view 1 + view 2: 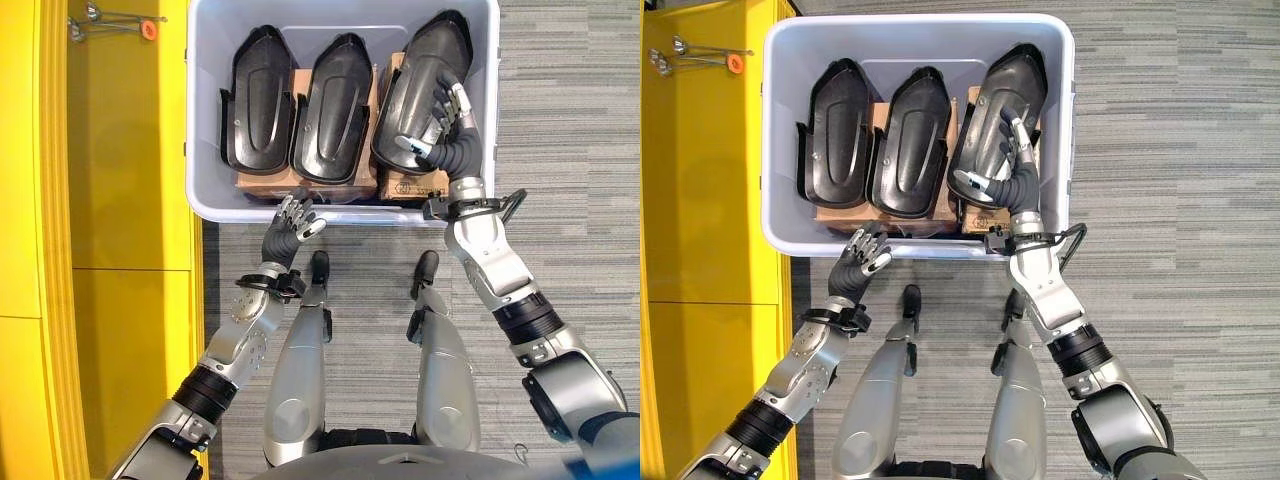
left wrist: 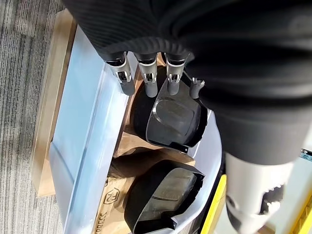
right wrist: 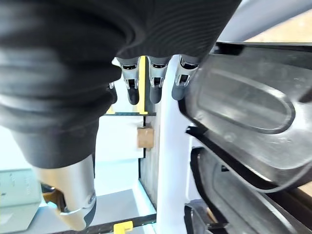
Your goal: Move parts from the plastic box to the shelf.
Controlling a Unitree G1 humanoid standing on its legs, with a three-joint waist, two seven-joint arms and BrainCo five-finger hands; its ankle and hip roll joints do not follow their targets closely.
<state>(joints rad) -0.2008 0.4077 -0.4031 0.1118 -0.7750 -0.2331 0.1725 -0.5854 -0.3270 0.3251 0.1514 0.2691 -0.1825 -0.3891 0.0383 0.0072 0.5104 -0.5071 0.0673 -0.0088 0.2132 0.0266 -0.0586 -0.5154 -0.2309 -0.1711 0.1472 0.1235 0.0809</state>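
Reaching into the plastic box [image 1: 205, 120], the right hand [image 1: 447, 128] has its fingers and thumb spread against the side of the rightmost black part [image 1: 418, 90], which sits tilted, raised off the cardboard [image 1: 412, 185] beneath it and leaning toward the box's right wall. The grasp step looks to be still to come: one part touched, none yet out. Two more black parts [image 1: 258, 100] lie side by side to its left, resting on cardboard too. The left hand [image 1: 291, 222] hovers at the near rim with fingers loosely spread, holding nothing. I'd judge the next move is to draw the empty right hand away, leaving the part in the box.
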